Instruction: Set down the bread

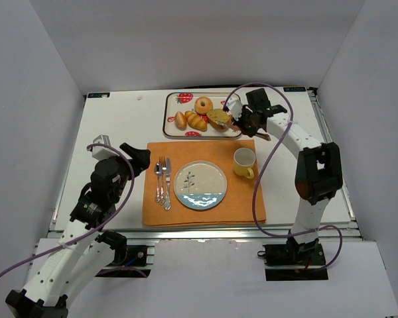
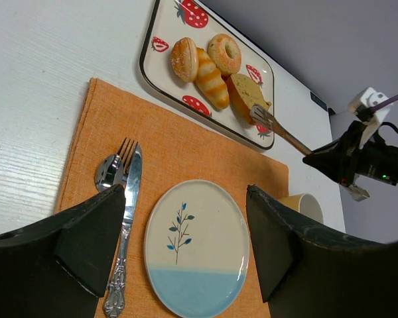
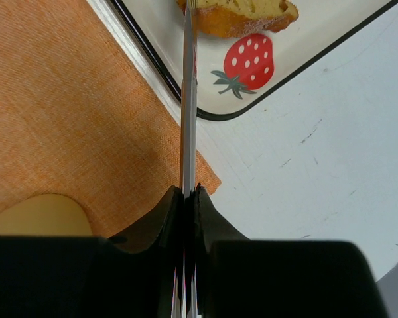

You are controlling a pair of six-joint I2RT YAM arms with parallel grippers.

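A slice of bread (image 1: 219,118) lies at the right end of the strawberry tray (image 1: 171,109). My right gripper (image 1: 249,121) is shut on thin metal tongs (image 3: 188,132), and the tong tips are at the slice (image 3: 239,16). In the right wrist view my right gripper (image 3: 189,192) pinches the two tong blades flat together. The left wrist view shows the tong head (image 2: 260,116) resting against the slice (image 2: 242,89). My left gripper (image 1: 140,159) is open and empty, and hovers (image 2: 186,192) well to the left of the blue and white plate (image 2: 196,245) on the orange placemat (image 1: 205,209).
A donut (image 1: 203,105), a round roll (image 1: 180,120) and a croissant (image 1: 196,120) also lie on the tray. A yellow cup (image 1: 244,161) stands right of the plate (image 1: 199,185). A fork, knife and spoon (image 1: 162,182) lie left of it.
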